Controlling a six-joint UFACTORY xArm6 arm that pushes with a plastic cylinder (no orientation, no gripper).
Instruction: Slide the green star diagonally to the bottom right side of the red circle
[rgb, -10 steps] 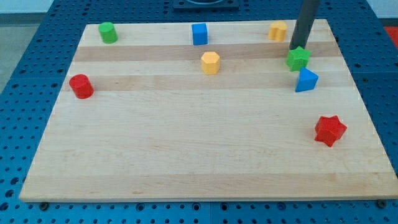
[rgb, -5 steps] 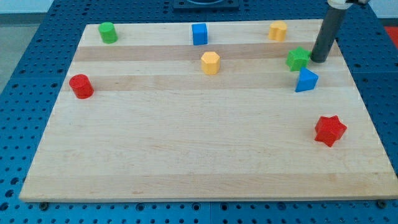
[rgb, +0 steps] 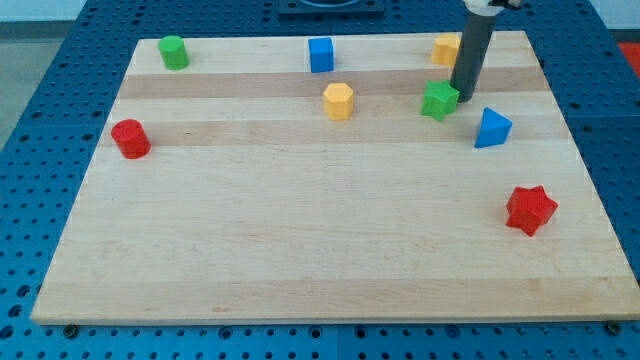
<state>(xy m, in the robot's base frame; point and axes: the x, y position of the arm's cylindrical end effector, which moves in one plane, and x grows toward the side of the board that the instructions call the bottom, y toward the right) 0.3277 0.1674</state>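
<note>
Pale, smooth wooden board (rgb: 300, 230) carries matt green star (rgb: 439, 100).

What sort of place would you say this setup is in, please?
Probably a robotics lab bench: a wooden board lies on a blue perforated table, small coloured blocks such as the green star are scattered on it, and my tip rests beside that star.

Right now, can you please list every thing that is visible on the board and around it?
green star: 1, green, upper right part, at the tip's left
red circle: 1, red, left edge
green cylinder: 1, green, top left corner
blue cube: 1, blue, top middle
yellow hexagon block: 1, yellow, below the blue cube
yellow block: 1, yellow, top right, partly behind the rod
blue triangle block: 1, blue, right side
red star: 1, red, lower right
wooden board: 1, light wood, on a blue perforated table
my tip: 1, dark rod, against the green star's right side
</note>
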